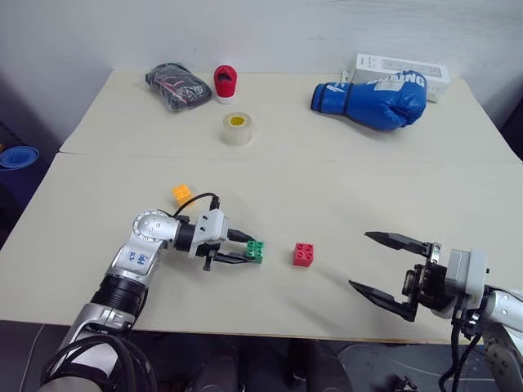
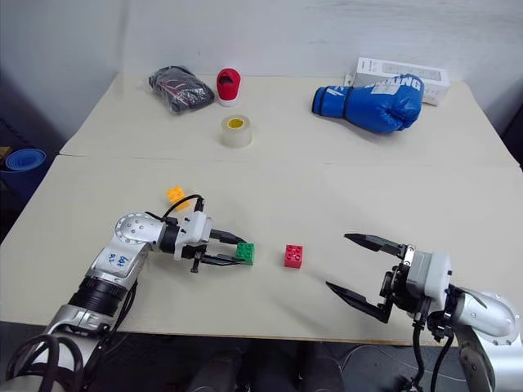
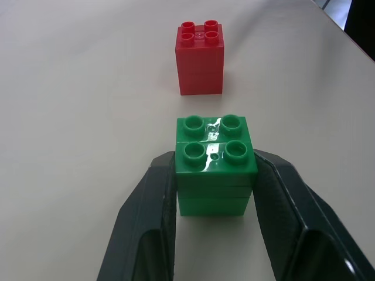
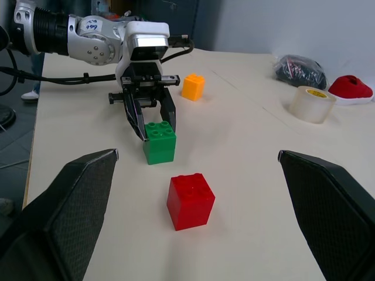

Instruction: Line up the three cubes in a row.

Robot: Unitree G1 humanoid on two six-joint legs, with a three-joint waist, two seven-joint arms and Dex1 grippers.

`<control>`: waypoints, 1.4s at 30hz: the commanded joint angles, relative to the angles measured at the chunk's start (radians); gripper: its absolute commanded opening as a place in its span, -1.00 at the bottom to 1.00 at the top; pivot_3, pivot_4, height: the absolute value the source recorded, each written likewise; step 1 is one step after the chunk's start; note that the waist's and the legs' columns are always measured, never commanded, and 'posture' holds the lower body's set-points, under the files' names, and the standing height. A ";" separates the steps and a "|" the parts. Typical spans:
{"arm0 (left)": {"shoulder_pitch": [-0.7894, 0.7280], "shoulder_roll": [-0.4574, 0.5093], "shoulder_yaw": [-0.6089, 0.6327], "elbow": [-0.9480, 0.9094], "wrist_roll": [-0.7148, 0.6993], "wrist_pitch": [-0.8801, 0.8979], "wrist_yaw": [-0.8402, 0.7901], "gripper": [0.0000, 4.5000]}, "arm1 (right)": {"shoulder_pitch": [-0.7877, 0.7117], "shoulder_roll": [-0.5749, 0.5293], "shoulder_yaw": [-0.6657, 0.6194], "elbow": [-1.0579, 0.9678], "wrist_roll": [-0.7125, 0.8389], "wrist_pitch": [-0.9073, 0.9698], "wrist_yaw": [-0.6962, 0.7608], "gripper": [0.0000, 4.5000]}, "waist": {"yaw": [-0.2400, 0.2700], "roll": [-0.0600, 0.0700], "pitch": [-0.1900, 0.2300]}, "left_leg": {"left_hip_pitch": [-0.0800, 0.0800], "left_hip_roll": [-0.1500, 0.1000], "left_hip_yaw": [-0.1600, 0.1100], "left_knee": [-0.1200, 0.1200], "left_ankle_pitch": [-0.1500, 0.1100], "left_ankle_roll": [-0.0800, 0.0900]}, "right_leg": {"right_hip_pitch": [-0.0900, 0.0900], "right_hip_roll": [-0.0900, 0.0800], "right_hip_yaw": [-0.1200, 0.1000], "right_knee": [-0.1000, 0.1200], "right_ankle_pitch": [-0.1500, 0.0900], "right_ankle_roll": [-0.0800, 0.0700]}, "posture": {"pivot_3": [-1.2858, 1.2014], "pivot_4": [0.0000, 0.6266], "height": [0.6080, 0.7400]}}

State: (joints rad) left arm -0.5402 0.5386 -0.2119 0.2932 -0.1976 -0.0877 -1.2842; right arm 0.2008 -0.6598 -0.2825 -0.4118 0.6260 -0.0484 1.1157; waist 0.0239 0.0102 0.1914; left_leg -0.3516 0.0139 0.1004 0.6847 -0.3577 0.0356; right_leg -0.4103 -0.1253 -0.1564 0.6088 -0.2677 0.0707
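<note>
My left gripper (image 1: 250,248) is shut on the green cube (image 1: 256,251), with one black finger (image 3: 153,211) on each of its sides. The cube's base is down at the table (image 1: 327,188). The red cube (image 1: 303,254) stands a short gap to its right, apart from it, and shows beyond it in the left wrist view (image 3: 199,57). Behind my left wrist the orange-yellow cube (image 1: 181,193) lies on its own. To the right of the red cube, near the table's front edge, my right gripper (image 1: 358,260) is open with nothing between its fingers and points left toward the cubes.
Along the back of the table lie a black bag (image 1: 177,86), a red-and-white cap (image 1: 225,83), a roll of clear tape (image 1: 237,128), a blue boxing glove (image 1: 372,100) and a white box (image 1: 402,72). A seam crosses the table behind the cubes.
</note>
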 commanded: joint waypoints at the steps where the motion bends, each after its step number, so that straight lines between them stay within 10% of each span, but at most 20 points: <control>1: 0.013 0.020 0.007 0.029 0.029 0.004 0.018 -0.19 | -0.018 -0.010 -0.005 -0.013 0.021 0.009 0.005 1.00 | 0.000 0.000 0.000 | 0.000 0.000 0.000 0.000 0.000 0.000 | 0.000 0.000 0.000 0.000 0.000 0.000 | 0.03 -0.52 1.00; 7: 0.038 0.018 0.083 -0.007 -0.022 -0.061 0.053 0.67 | -0.036 0.000 -0.002 0.042 0.019 -0.002 0.044 1.00 | 0.001 -0.001 0.000 | -0.001 0.000 0.000 0.000 0.000 0.000 | 0.000 0.000 -0.001 0.000 0.000 0.000 | 0.03 -0.52 1.00; 16: 0.433 0.187 0.407 -0.291 -0.179 0.007 0.130 0.67 | -0.051 0.014 -0.004 0.132 0.023 -0.043 0.125 1.00 | -0.018 -0.002 0.001 | -0.001 -0.001 -0.002 0.000 0.000 0.001 | 0.000 -0.003 -0.001 -0.001 0.000 0.000 | 0.03 -0.52 1.00; 27: 0.791 0.024 0.893 -0.272 -0.342 0.132 0.512 0.99 | -0.151 0.075 0.062 0.139 0.037 0.009 0.075 1.00 | -0.006 -0.002 0.001 | 0.000 -0.001 -0.003 0.000 -0.003 0.002 | 0.001 -0.005 -0.001 -0.005 0.000 0.000 | 0.03 -0.52 1.00; 35: 0.490 0.092 0.719 -0.222 -0.335 0.247 0.482 0.99 | -0.201 0.179 0.127 0.170 0.012 -0.029 0.042 1.00 | 0.019 -0.005 -0.001 | -0.001 -0.002 -0.004 0.000 -0.004 0.001 | 0.001 -0.006 -0.002 -0.004 0.000 0.000 | 0.03 -0.52 1.00; 42: 0.075 0.128 0.470 0.200 -0.144 0.094 0.334 0.99 | -0.126 0.183 0.105 0.171 -0.001 -0.102 0.079 1.00 | -0.001 -0.005 -0.002 | -0.001 -0.004 0.002 -0.001 -0.003 0.002 | -0.001 -0.002 -0.003 0.000 0.000 0.001 | 0.03 -0.52 1.00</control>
State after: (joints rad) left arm -0.4344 0.6538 0.2769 0.4229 -0.3729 0.0475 -0.9137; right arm 0.0646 -0.4661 -0.1468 -0.2263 0.6147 -0.1196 1.1844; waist 0.0230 0.0050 0.1897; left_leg -0.3527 0.0103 0.1043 0.6841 -0.3606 0.0379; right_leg -0.4114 -0.1241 -0.1615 0.6085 -0.2673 0.0714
